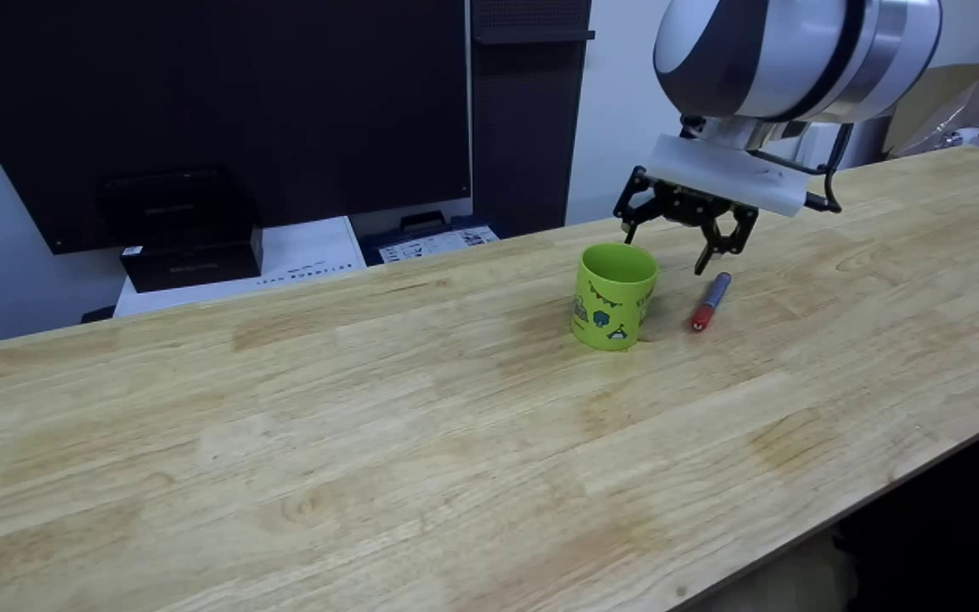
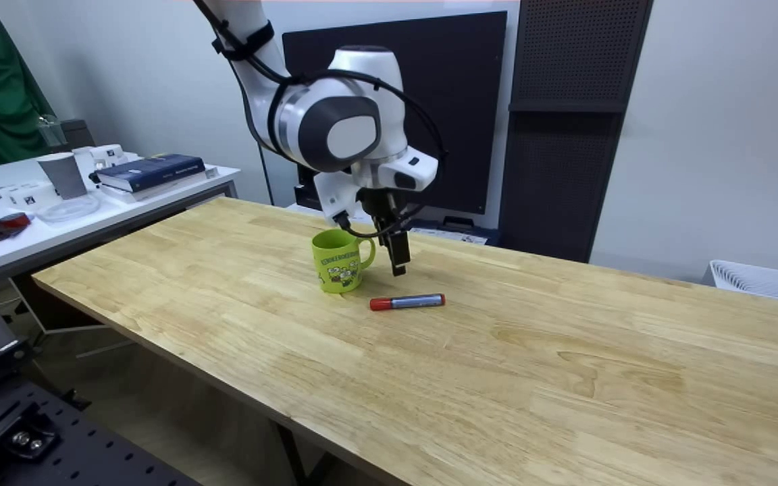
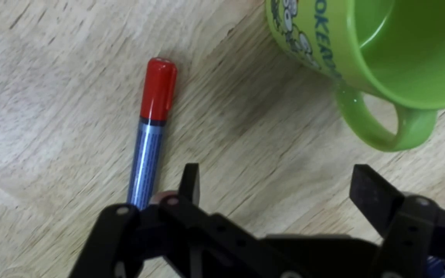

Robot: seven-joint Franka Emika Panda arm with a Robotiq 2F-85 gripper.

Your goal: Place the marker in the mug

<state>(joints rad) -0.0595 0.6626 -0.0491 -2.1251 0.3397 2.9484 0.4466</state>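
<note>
Reach for marker [image 3: 150, 133] judged step in hand; fingers [image 3: 373, 197] spread wide, nothing held; marker seen lying below, just outside one finger, mug [image 1: 614, 297] standing near other; shift across, then lowering and closing around marker called for

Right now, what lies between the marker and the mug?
Just bare wooden tabletop, part of it shadowed, lies between the marker and the mug; the wrist view shows it.

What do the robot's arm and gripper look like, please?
The arm is glossy white and rounded, with dark grey panels and a silvery band; a black cable runs along it, strapped on. The gripper is black, with angular linkages and slim, squared-off fingers.
</note>
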